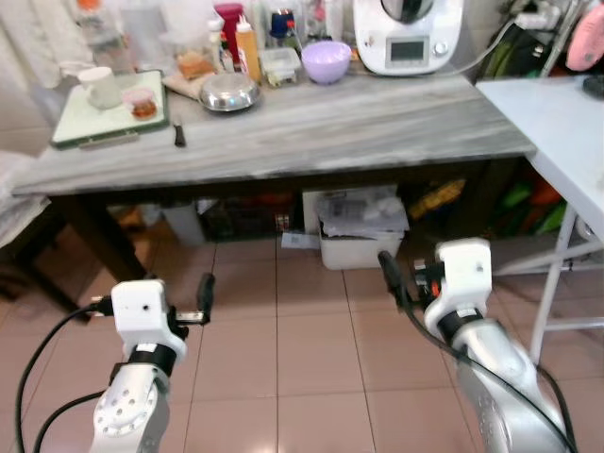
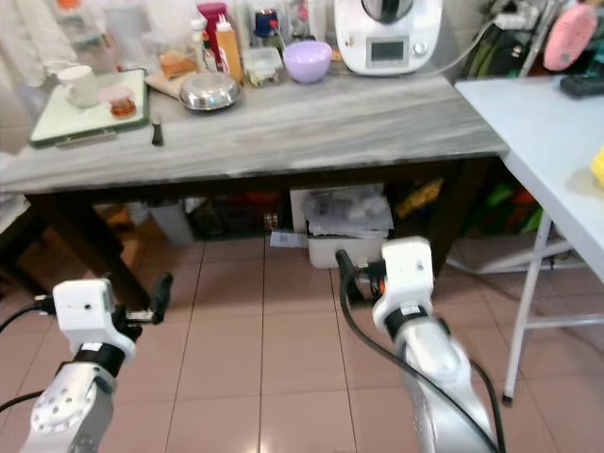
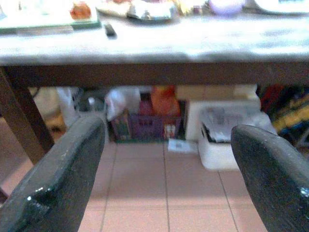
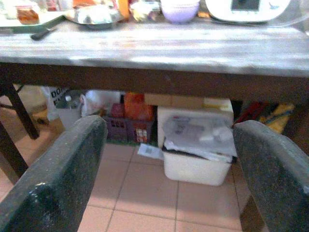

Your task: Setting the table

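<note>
Table [image 1: 377,118] grey-topped, cluttered behind, over tiled floor [image 1: 283,359].

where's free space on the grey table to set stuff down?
The grey table is bare across its front and right, from the black knife over to the right edge, in front of the white appliance. The back left is crowded: green tray with mug, steel bowl, bottles, purple bowl.
</note>
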You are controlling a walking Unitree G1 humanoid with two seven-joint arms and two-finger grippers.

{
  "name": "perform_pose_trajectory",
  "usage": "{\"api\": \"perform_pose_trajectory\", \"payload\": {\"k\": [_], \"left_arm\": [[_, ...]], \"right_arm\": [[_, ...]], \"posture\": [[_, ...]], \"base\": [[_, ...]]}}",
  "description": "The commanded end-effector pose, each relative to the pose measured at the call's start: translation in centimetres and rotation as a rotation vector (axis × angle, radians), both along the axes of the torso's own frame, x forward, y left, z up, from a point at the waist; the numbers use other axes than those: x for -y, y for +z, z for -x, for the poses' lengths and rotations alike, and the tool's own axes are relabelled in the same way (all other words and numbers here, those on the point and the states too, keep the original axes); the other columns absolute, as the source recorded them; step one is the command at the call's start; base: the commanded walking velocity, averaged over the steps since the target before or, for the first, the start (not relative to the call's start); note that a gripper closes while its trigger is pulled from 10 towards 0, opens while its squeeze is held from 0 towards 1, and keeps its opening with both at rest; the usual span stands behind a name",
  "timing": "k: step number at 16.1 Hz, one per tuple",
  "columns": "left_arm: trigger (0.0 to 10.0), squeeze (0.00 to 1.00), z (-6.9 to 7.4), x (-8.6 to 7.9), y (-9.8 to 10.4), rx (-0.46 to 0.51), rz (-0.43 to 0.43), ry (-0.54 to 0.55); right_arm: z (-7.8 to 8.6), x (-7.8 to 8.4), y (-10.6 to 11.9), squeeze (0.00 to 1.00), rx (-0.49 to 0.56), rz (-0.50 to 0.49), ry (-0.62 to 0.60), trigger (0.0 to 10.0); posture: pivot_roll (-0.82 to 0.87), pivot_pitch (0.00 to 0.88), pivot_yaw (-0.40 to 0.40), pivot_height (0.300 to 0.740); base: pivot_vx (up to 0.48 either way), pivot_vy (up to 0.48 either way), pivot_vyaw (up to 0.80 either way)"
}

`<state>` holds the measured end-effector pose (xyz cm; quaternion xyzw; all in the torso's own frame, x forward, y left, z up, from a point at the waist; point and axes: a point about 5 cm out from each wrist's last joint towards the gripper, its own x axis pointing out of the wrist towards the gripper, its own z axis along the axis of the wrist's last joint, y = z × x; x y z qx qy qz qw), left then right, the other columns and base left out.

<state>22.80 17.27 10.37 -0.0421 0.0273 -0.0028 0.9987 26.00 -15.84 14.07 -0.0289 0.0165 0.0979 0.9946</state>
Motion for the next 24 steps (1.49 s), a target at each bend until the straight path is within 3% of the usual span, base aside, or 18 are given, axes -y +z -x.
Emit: {"api": "perform_pose_trajectory", "payload": {"k": [1, 5, 10, 11, 12, 16, 19, 24], "left_arm": [[10.0, 0.0, -0.05, -0.07, 0.21, 0.003, -0.008, 0.0], [10.0, 0.0, -0.19, 0.02, 0.16, -0.001, -0.009, -0.005], [10.0, 0.0, -0.24, 0.07, 0.04, -0.003, -0.009, -0.005], [10.0, 0.0, -0.26, 0.11, 0.05, -0.003, -0.008, -0.004], [10.0, 0.0, -0.32, 0.17, 0.04, -0.002, -0.006, -0.005], [10.0, 0.0, -0.48, 0.38, 0.09, 0.003, -0.002, -0.009], [10.0, 0.0, -0.61, 0.55, 0.17, 0.006, -0.001, -0.011], [10.0, 0.0, -0.74, 0.63, 0.17, 0.007, -0.001, -0.013]], "right_arm": [[0.12, -0.09, 0.34, 0.0, 0.003, -0.001, -0.004, 10.0], [-0.06, 0.31, 0.12, 0.0, -0.017, 0.002, -0.027, 10.0], [-0.47, 0.1, 0.41, 0.0, 0.024, 0.081, -0.037, 10.0], [-0.52, -0.13, 0.5, 0.0, 0.026, 0.034, -0.018, 10.0], [-0.73, -0.04, 1.0, 0.0, 0.085, 0.101, -0.031, 10.0], [-0.74, -0.04, 0.8, 0.0, 0.06, 0.099, -0.034, 10.0], [-0.6, -0.19, 0.35, 0.0, 0.016, 0.029, 0.0, 10.0], [-0.79, -0.02, 0.67, 0.0, 0.037, 0.042, -0.001, 10.0]], "posture": [[-0.13, 0.107, 0.084, 0.74], [-0.13, 0.104, 0.083, 0.74], [-0.13, 0.097, 0.079, 0.74], [-0.13, 0.097, 0.079, 0.74], [-0.13, 0.095, 0.077, 0.74], [-0.13, 0.093, 0.075, 0.74], [-0.13, 0.094, 0.078, 0.74], [-0.14, 0.097, 0.079, 0.74]], "base": [[0.0, -0.356, 0.0], [0.0, -0.355, 0.0], [0.0, -0.368, 0.0], [0.0, -0.368, 0.0], [0.0, -0.368, 0.0], [0.0, -0.37, 0.0], [0.0, -0.37, 0.0], [0.0, -0.37, 0.0]]}}
